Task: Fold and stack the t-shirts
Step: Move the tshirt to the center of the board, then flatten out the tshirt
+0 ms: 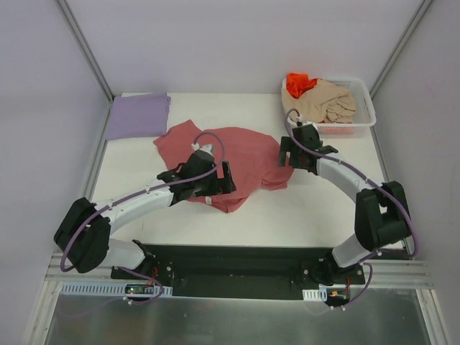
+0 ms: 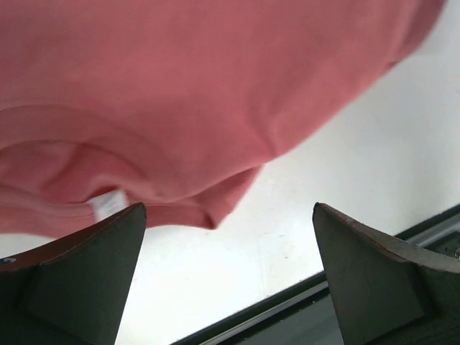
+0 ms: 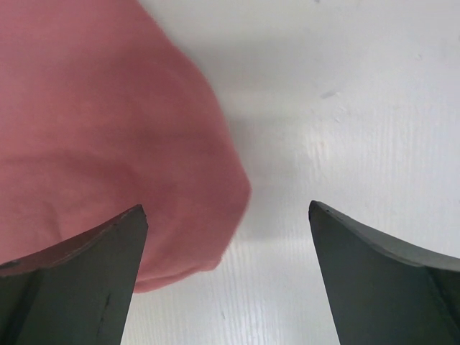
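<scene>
Rose-red tee (image 1: 241, 162); lavender tee (image 1: 138, 115); beige tee (image 1: 332, 100), orange tee (image 1: 298, 83); white basket (image 1: 366, 108).

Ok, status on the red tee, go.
Red tee spread out, not folded. Both open, empty: left fingers at its near edge, right fingers at its side. Nothing in the way.

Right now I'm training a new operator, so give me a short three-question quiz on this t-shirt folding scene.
1. True or false: the lavender t-shirt lies folded at the far left corner of the table.
2. Multiple choice: what lies in the white basket?
A. the beige t-shirt and the orange t-shirt
B. a blue towel
C. nothing
3. Fill in: the left gripper and the right gripper both stand ___ at edges of the rose-red t-shirt, holding nothing.

Key: 1 true; 2 A; 3 open.
</scene>
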